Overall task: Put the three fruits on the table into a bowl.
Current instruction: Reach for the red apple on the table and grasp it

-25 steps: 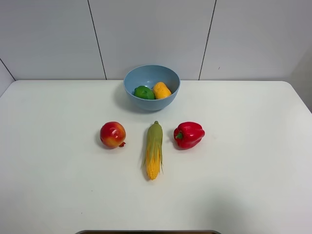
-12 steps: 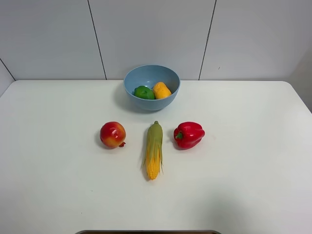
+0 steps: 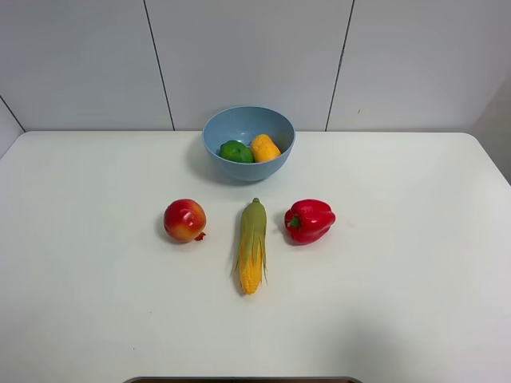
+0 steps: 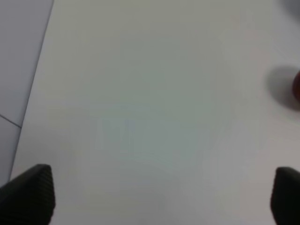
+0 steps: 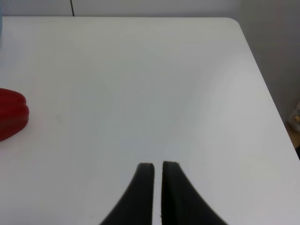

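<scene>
The left gripper [image 4: 157, 197] hangs over the table [image 3: 80, 279] with its jaws spread wide. One dark ribbed finger [image 4: 29, 193] shows at each side of the wrist view, with only bare white top between them. The table's left edge runs just outside its left finger. The right gripper [image 5: 158, 168] is held over the table facing the far edge, with the rounded right corner ahead to its right. Its two black fingers [image 5: 145, 176] stand together with only a hairline slit between them, and they grip nothing.

The table is plain white with rounded corners and fills most of the high view. Behind it rises a wall [image 3: 239, 48] of pale grey panels split by thin dark seams.

The pomegranate [image 3: 184, 219] lies on the table, ahead of the left gripper and off to its right. In that wrist view it is only a blurred dark red sliver with a shadow. Right of it lies the corn [image 3: 252, 243], lengthwise, its green end toward the bowl. The pepper [image 3: 309, 220] is just beside the corn, ahead of the right gripper and to its left.

The bowl [image 3: 239, 169], light blue, stands beyond the corn near the wall, well ahead of both grippers. In it lie the green fruit [image 3: 235, 152] and the mango [image 3: 264, 148], touching side by side.
</scene>
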{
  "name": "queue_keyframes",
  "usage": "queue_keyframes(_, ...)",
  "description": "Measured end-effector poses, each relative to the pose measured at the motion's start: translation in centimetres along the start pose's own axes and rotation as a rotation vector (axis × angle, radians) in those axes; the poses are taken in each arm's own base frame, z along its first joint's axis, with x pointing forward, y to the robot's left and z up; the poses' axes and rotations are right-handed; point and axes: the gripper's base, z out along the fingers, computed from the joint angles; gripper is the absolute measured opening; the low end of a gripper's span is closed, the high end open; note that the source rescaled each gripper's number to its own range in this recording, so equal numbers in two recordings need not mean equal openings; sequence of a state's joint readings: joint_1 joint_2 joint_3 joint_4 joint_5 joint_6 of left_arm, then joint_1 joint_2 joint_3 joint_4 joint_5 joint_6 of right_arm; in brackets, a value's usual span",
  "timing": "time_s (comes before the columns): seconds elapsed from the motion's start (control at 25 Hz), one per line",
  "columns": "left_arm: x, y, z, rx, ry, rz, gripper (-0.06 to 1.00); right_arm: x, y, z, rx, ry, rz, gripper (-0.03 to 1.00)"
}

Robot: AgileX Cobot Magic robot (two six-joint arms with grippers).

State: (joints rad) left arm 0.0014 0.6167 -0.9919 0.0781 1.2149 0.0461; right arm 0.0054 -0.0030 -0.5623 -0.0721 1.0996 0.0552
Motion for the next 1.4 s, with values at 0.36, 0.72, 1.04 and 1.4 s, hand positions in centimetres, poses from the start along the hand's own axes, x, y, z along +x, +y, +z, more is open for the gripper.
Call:
queue_keyframes(0.36,-3.6,0.3,4.1,-0.020,0.150,0.151,0.99,0.0,0.0,0.0,0.000,0.000,0.000,0.00)
queue_keyframes(0.72,-6.6,-0.6,7.0,0.105,0.209,0.239,0.99,0.0,0.0,0.0,0.000,0.000,0.000,0.00)
queue_keyframes(1.04,-10.5,-4.1,12.3,0.203,0.298,0.398,1.00,0.0,0.0,0.0,0.000,0.000,0.000,0.00)
queue_keyframes(1.4,-12.1,-13.1,18.8,0.341,0.317,0.620,1.00,0.0,0.0,0.0,0.001,0.000,0.000,0.00)
